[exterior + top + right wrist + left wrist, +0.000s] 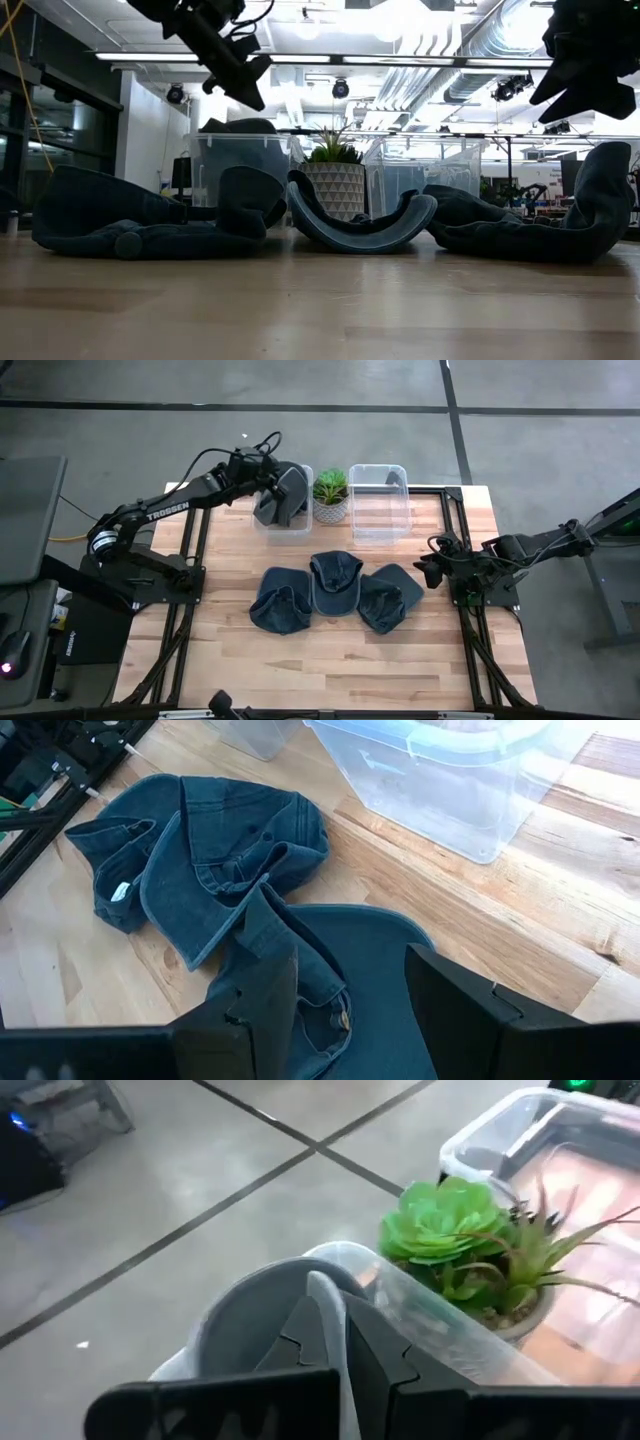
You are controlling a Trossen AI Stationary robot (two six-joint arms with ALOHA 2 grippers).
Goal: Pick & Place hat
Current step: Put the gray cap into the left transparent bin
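The wooden table (pixel 330 660) carries 3 blue denim hats in a row: the left hat (pixel 282 606), the middle hat (pixel 335 582) and the right hat (pixel 388 598); behind them stand a left clear bin (pixel 262 520), a potted succulent (pixel 331 495) and a right clear bin (pixel 380 503); the left gripper (pixel 272 482) is clenched on a grey hat (pixel 284 496) at the left bin; the right gripper (pixel 432 570), fingers parted and holding nothing, hangs just beside the right hat; grey concrete floor (pixel 520 385) with dark seams surrounds the table.
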